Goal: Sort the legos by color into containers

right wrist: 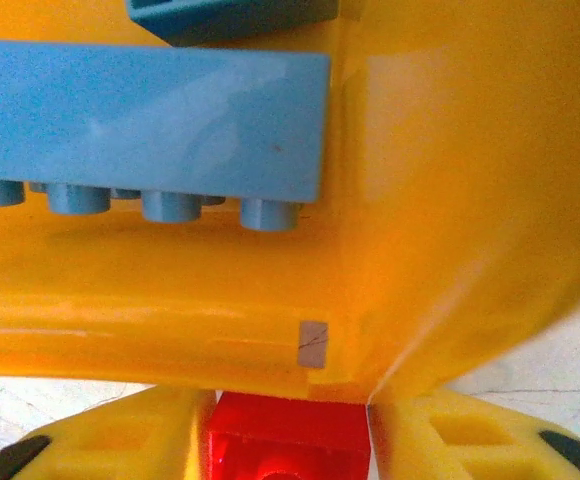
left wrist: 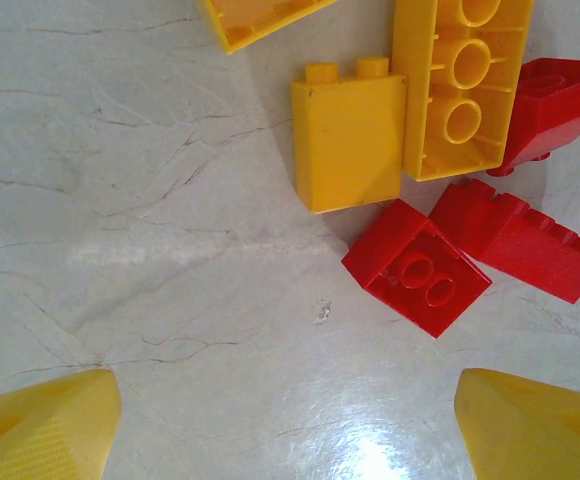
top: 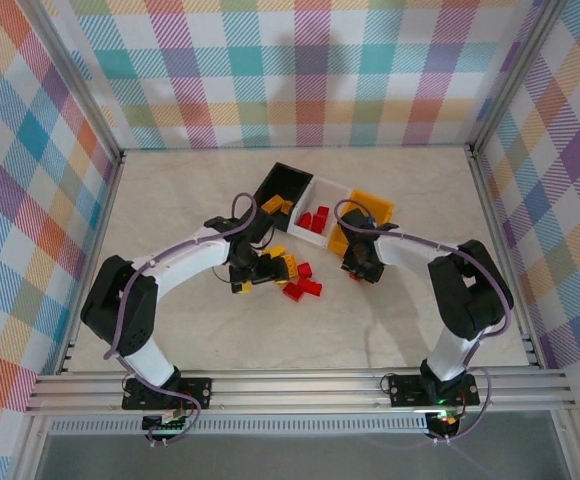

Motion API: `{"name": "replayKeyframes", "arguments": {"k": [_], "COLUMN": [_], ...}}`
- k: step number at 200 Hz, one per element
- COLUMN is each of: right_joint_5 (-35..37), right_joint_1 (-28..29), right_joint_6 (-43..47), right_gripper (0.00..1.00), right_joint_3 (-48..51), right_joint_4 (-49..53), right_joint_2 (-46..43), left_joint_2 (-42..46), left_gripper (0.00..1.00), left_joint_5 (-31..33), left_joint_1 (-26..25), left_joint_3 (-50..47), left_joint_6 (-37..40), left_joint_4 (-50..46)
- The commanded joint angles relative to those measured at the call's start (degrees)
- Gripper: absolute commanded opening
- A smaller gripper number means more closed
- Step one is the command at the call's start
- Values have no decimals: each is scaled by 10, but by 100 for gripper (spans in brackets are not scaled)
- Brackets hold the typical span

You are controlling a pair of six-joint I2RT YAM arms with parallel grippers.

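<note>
The joined bins lie at the table's middle: the black bin (top: 288,178) holds yellow legos, the white bin (top: 328,190) holds red legos (top: 313,220), and the yellow-orange bin (top: 373,205) sits rightmost. In the right wrist view, blue legos (right wrist: 150,115) lie inside the yellow-orange bin (right wrist: 450,180), right ahead of my right gripper (right wrist: 288,445), which is closing on a red lego (right wrist: 285,440). My left gripper (left wrist: 290,440) is open over bare table, just short of a loose pile: a yellow lego (left wrist: 348,140), a long yellow lego (left wrist: 460,85) and red legos (left wrist: 417,280).
The loose pile of yellow and red legos (top: 292,275) lies between the two grippers, in front of the bins. The right gripper (top: 358,268) is at the yellow-orange bin's near end. Aluminium frame rails (top: 300,385) border the table.
</note>
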State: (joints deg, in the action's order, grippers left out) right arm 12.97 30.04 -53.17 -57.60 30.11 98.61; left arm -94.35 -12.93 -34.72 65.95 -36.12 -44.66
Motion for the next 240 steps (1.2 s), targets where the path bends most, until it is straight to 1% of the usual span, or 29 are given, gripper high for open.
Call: {"name": "replayKeyframes", "arguments": {"k": [1,53,90,116,140,154,185,214,240], "right_joint_5": [-24,-26,-40,-53,-77,-99,-127,-151,-172], "right_joint_1": [4,4,4,3,4,2,-1,-14,-25], "right_joint_6": [-5,5,7,9,31,57,100,121,131], "right_gripper": [42,36,31,31,31,31,31,31,35], "right_joint_3": [17,17,21,9,-29,-74,-196,-318,-413], "right_joint_4": [25,47,69,88,84,81,83,89,104], "right_joint_2": [-7,-47,-105,-145,-158,-138,-54,48,146], "left_joint_2": [18,14,11,9,10,10,18,38,63], "left_gripper": [87,87,87,88,88,87,88,88,88], "left_joint_5": [-4,-7,-5,-5,-3,-3,3,14,26], "left_joint_1": [4,4,4,4,4,4,4,4,11], "left_joint_3": [-14,-12,-10,-8,-4,-3,-3,-11,-26], "left_joint_6": [-10,-13,-12,-12,-11,-9,-5,-1,2], "left_joint_4": [3,10,10,10,7,4,-7,-21,-32]}}
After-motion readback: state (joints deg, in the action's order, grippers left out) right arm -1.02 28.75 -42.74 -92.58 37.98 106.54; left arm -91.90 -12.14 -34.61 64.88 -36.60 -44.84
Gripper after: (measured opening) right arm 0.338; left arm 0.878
